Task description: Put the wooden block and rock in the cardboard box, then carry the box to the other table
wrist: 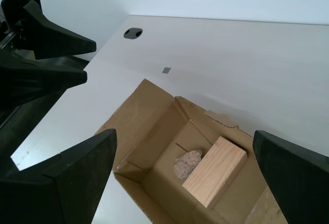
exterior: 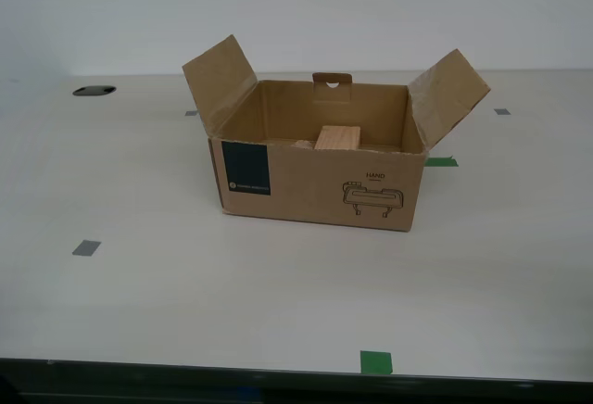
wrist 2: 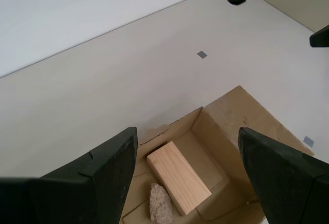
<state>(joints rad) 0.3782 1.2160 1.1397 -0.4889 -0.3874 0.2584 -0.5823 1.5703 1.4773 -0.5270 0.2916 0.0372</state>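
The cardboard box (exterior: 320, 186) stands open on a smooth off-white tabletop (exterior: 185, 284), near the middle of the exterior view. Its two side flaps are splayed up and outward, and a small tab with a cut-out rises from the back wall. On the front wall, toward the exterior view's left, sits a dark teal label square (exterior: 245, 168) with a line of small pale writing too fine to read. Toward the exterior view's right a printed line drawing (exterior: 374, 199) shows beneath the word "HAND".

Inside the box lies the wooden block (exterior: 337, 137), a plain pale brick; only its upper part clears the front wall in the exterior view. The rock (wrist: 187, 163) rests on the box floor just beside the block, seemingly touching one of its long sides; it also shows clearly in the second wrist view (wrist 2: 161, 205).

Small grey tape squares (exterior: 86, 247) dot the tabletop, green tape marks (exterior: 375, 361) lie near its front edge and beside the box, and a dark cable hole (exterior: 94, 91) sits at the exterior view's far left.

The first gripper (wrist: 193, 175) hangs above the open box with its dark fingers spread wide, holding nothing. The second gripper (wrist 2: 187, 170) is likewise over the box, fingers wide apart and empty. Neither arm shows in the exterior view.
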